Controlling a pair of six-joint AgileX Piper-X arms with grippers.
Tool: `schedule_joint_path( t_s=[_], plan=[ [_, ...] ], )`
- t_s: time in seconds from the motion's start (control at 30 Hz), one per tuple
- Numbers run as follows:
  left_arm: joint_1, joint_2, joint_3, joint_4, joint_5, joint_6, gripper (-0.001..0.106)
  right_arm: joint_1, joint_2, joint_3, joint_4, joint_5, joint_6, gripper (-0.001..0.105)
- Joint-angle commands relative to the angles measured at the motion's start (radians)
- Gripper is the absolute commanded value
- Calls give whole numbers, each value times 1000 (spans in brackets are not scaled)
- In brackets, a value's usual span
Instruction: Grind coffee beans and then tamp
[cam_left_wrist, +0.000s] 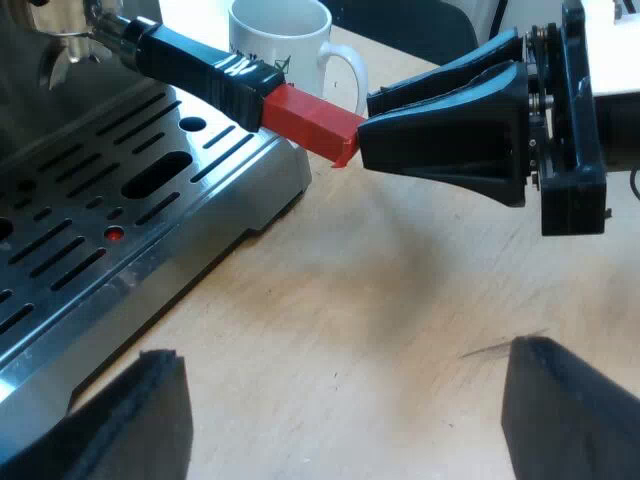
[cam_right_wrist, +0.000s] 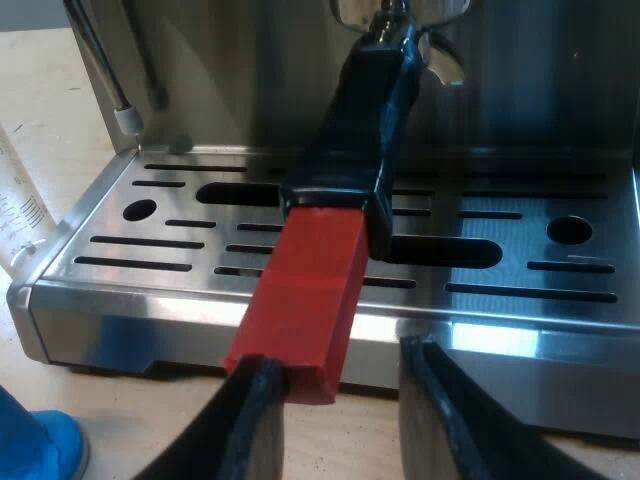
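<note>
left wrist view: the espresso machine (cam_left_wrist: 255, 190) shows its slotted steel drip tray (cam_left_wrist: 100, 220) just ahead of the left gripper (cam_left_wrist: 345, 420). its two black fingers (cam_left_wrist: 140, 420) stand wide apart over the bare wooden table (cam_left_wrist: 380, 300) beside the machine's front corner, with nothing between them. the holder (cam_left_wrist: 190, 60) is locked into the machine's front above the tray. its dark handle reaches out past the tray's edge and finishes in the red end (cam_left_wrist: 310, 122). the right gripper (cam_left_wrist: 365, 125) is out from the machine's front, with its fingertips right at the tip of that red block. a white mug (cam_left_wrist: 280, 45) with a green print stands on the table beyond the handle, near the machine's side.

right wrist view: the machine's front is seen head on. the holder's metal head sits up in the machine, and the handle comes straight out over the drip tray. the right gripper's fingers are parted and straddle the red end. one finger lies against the block's corner and the other stands apart from it with a clear gap, so the red end is not clamped. a thin steam wand (cam_right_wrist: 100, 60) hangs at one side of the machine's front above the tray. a measuring glass (cam_right_wrist: 15, 200) with printed marks stands just beside the tray's corner on the wand's side. a blue tamper (cam_right_wrist: 35, 445) sits on the table near that same corner.
</note>
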Motion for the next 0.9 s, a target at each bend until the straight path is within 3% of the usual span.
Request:
schedule_joint_path(
  t_s=[0.03, 0.67, 0.9],
  plan=[
    [-3, -3, -2, -16, 16, -3, 66, -6, 1, -1, -16, 67, -11, 31],
    [-3, -3, -2, -9, 21, -38, 66, -9, 1, -1, -46, 118, -13, 31],
    [-3, -3, -2, 13, 21, -40, 66, -6, 1, -1, -26, 81, -13, 31]
  ],
)
